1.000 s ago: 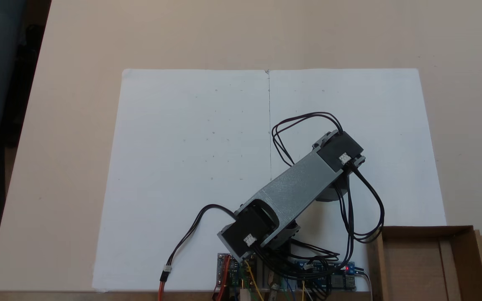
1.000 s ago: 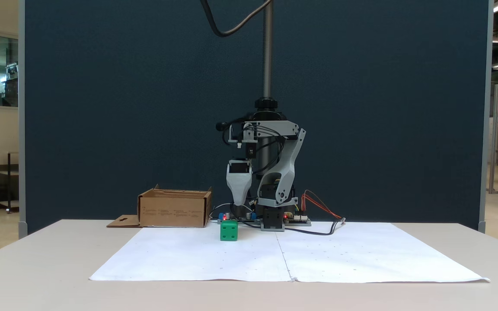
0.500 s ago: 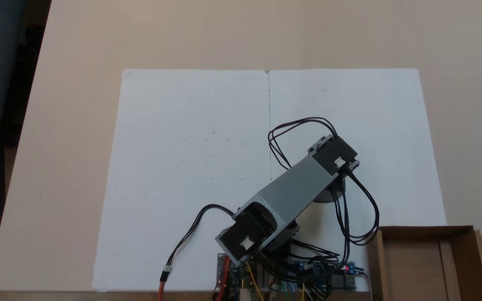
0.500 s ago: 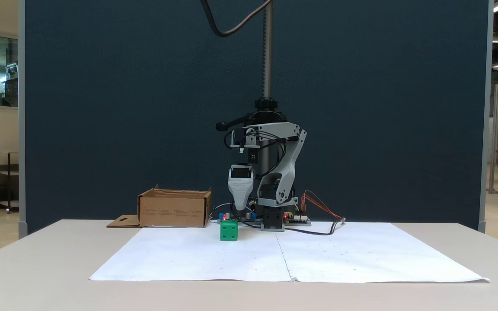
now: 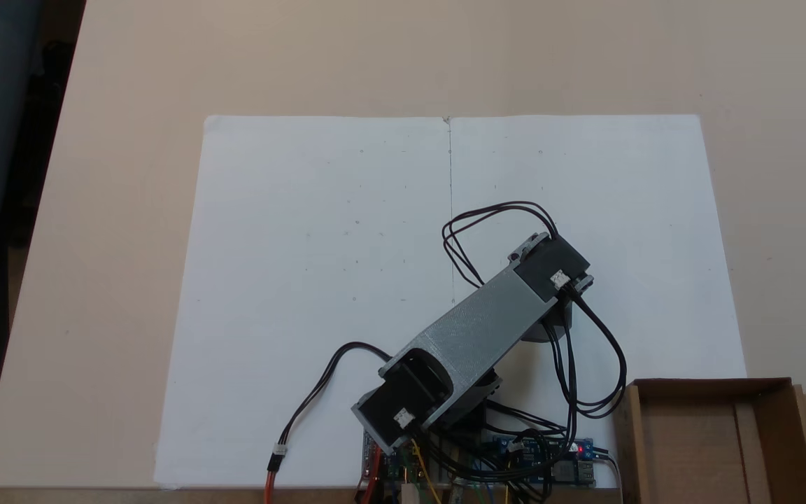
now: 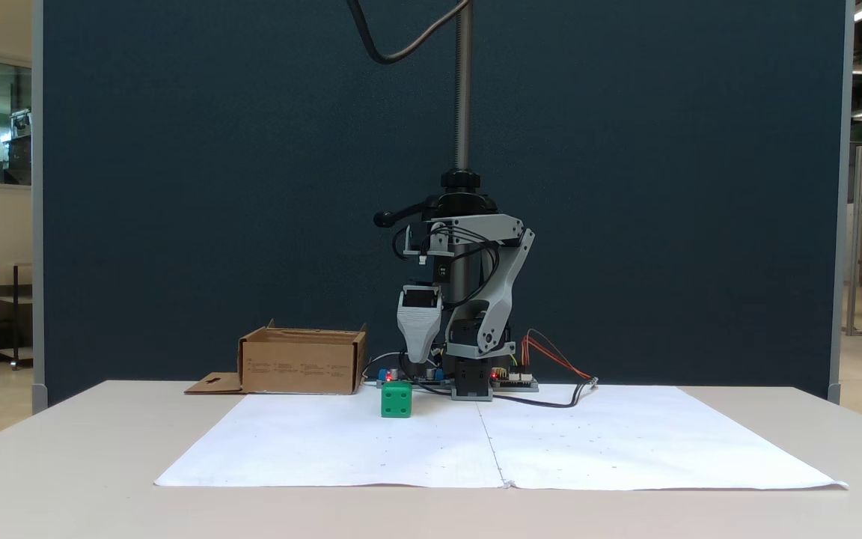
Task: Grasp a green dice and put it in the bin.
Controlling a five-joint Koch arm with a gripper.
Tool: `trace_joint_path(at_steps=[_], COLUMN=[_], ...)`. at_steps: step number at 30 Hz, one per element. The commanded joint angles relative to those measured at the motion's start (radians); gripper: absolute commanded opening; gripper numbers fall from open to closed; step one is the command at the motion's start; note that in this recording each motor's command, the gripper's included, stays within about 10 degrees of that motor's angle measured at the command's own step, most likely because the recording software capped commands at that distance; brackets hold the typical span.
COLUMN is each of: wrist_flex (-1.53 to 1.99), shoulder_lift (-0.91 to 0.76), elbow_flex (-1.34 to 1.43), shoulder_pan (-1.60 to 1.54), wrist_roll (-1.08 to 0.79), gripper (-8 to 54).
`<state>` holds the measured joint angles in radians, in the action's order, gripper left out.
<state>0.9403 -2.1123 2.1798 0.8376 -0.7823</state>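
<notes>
Gripper (image 6: 417, 361): in a fixed view from table level it hangs tip-down from the wrist, a grey tapered jaw with a black motor block on top. Only one jaw face shows, so how far the jaws are apart cannot be told; nothing is visibly held between them. The tip sits above the green dice (image 6: 396, 399), at roughly 1 o'clock from it, with a clear gap.

Green dice: rests on the white paper sheet (image 6: 588, 442), near the sheet's far edge, four pips visible on the facing side. In a fixed view from above the dice is hidden under the arm.

Arm (image 5: 476, 329): from above, the grey link runs from the base at 7 o'clock out to the wrist motor at 1 o'clock. Black cables (image 5: 585, 364) loop from the wrist back toward the base electronics (image 5: 543, 462), where a red LED is lit.

Bin (image 5: 707, 441): brown cardboard box, at 4 o'clock from the arm in that view, off the paper's corner; its flap with the hang-hole lies flat on the outer side. From table level the bin (image 6: 302, 363) stands at 9 o'clock from the gripper, well apart from the dice.

Table (image 6: 64, 464): beige top, dark blue partition (image 6: 176, 187) behind.
</notes>
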Motion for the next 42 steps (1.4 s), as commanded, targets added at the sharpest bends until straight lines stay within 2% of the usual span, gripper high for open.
trace_joint_path(at_steps=[1,18,42], wrist_flex=[-0.046,-0.166,-0.207], shoulder_lift=[-0.015,0.152,0.236], elbow_flex=[-0.009,-0.009,-0.009], shoulder_pan=[0.012,0.026,0.046], wrist_roll=[0.063,0.063,0.049], gripper=[45.9,45.7,45.9])
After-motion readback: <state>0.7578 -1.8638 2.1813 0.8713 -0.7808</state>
